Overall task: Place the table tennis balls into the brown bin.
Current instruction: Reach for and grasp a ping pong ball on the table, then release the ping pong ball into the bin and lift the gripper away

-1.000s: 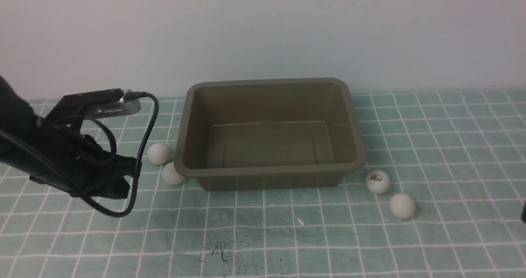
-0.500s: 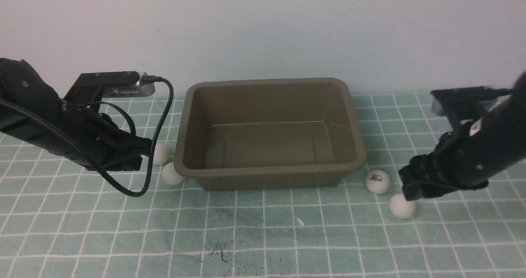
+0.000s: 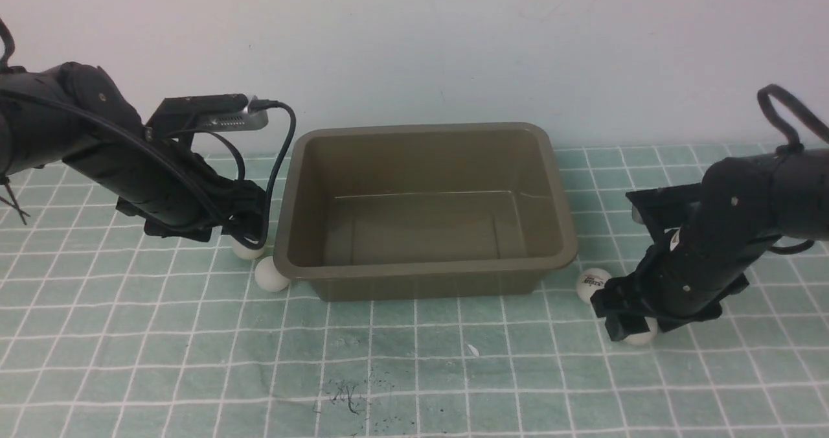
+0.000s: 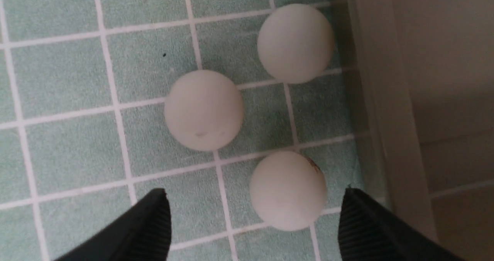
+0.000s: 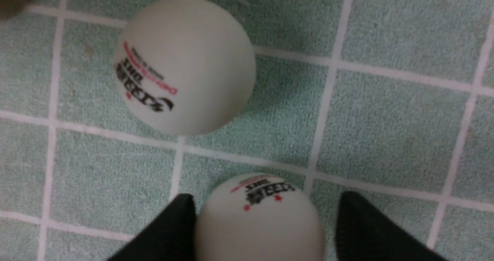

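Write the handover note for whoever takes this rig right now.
Left tool: open, jaws hovering above the targeted left ball beside the brown bin, not closed on it.
Two spare left balls lie close by on that side.
Right tool: open, straddling the front right ball; the rear right ball lies free nearby.
Done: nothing, bin empty.
Left: grip, lift and drop every ball into the bin.

Table tennis balls (image 5: 185,66) matte plastic; brown bin (image 3: 427,269) smooth plastic; tablecloth (image 3: 414,373) fuzzy cloth.
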`<state>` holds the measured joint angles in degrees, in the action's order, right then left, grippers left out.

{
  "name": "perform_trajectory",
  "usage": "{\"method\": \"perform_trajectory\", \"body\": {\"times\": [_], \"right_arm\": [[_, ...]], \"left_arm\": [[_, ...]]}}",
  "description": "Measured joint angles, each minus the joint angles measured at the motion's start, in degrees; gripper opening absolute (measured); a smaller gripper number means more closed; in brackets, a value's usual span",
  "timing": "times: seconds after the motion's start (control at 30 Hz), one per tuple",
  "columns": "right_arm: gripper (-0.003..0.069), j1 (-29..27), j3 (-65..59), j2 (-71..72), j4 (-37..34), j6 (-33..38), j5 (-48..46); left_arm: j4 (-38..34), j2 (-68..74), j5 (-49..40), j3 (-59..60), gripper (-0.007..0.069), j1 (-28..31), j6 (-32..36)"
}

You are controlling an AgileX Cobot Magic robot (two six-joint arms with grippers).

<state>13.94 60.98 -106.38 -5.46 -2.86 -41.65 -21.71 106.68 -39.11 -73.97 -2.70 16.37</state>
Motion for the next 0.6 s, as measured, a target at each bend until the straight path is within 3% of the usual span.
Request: {"method": "perform_trajectory", "body": {"times": [0.2,0.3,0.43,0.53,0.6], "right_arm": [[0.0363,0.28,0.0,6.25,-1.97,0.45,-5.54],[0.0363,2.45,1.85,13.79,-7.84,3.38,-3.27],[0.0363,4.33,9.19,12.95,-13.28,9.59,-1.04],[0.037,4.81,16.64,8.37,-16.91,12.62,-1.34],[0.0423,4.81,21.71,4.39,-17.99,13.37,-2.69]], "left_arm": [[0.28,4.98,0.4,-3.07,0.0524,0.0,0.0],[1.31,8.33,2.24,-4.14,0.0524,0.0,-0.04],[1.49,10.62,4.4,-4.32,0.0517,0.0,-0.04],[1.28,11.47,6.39,-4.45,0.0454,0.0,-0.24],[1.28,11.54,7.24,-4.59,0.0349,0.0,-0.28]]}}
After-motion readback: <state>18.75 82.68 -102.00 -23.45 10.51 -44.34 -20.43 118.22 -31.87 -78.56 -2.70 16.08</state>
